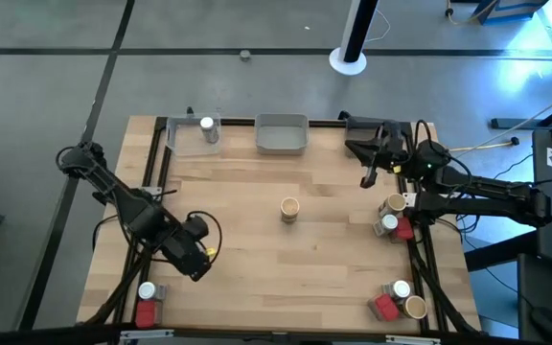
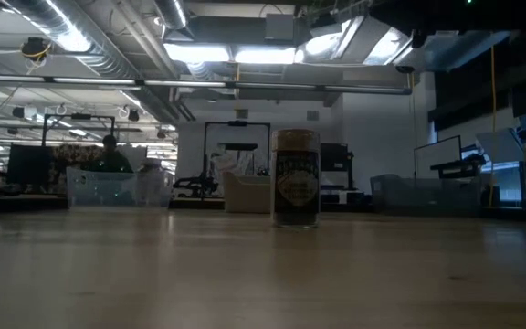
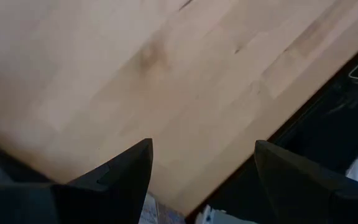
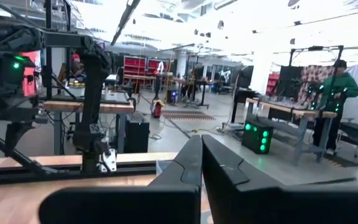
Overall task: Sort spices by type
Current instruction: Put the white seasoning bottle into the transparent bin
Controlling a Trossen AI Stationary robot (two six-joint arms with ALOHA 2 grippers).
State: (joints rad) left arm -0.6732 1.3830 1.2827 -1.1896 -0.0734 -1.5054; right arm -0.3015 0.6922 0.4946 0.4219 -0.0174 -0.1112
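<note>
High view: left end effector [image 1: 202, 261] hovering w/ fingers apart, empty, over near-left counter [image 1: 257, 206]. Right end effector [image 1: 369, 176] staying... no: sitting closed, empty, far right. Tan jar [image 1: 289, 209] standing mid-counter; other spices clustering at rt edge [image 1: 394, 216], near corners; white-capped jar [image 1: 207, 128] lying in far-left tray [image 1: 192, 144].

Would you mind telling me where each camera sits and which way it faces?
High view: overhead, straight down on the table, both arms visible.
Low view: table height, level toward the brown jar; part of the right arm shows at top right.
Left wrist view: down at bare wood past the open left end effector.
Right wrist view: level into the room past the shut right end effector.
Shared: high and low views both show the brown jar.
</note>
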